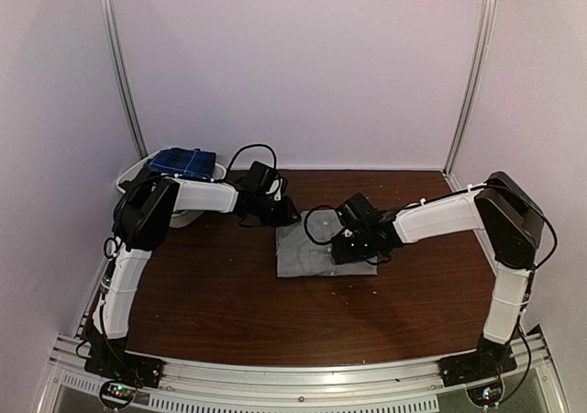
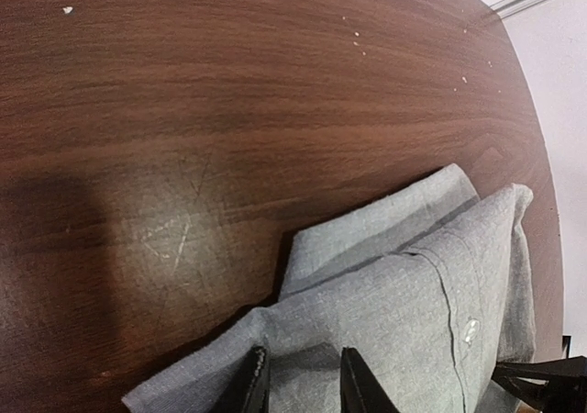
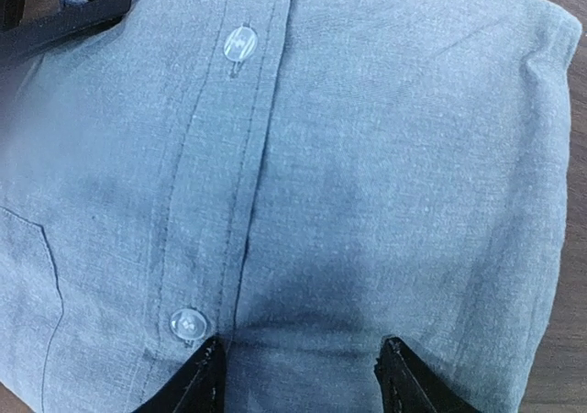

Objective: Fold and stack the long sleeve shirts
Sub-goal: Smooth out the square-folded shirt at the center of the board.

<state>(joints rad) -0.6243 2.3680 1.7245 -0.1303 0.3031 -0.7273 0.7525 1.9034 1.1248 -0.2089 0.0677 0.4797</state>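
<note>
One of the long sleeve shirts, the plain grey shirt, lies folded into a rectangle in the middle of the table. In the right wrist view the grey shirt fills the frame, its button placket running up the left side. My right gripper stands open, its fingertips resting on the cloth near the shirt's right part. At the shirt's far left corner is my left gripper, jaws apart, with flat grey cloth between the tips. A dark blue plaid shirt lies in the basket.
The white basket stands at the table's back left corner, behind the left arm's elbow. Brown wooden tabletop surrounds the shirt. Pale walls and metal posts close in the back and sides.
</note>
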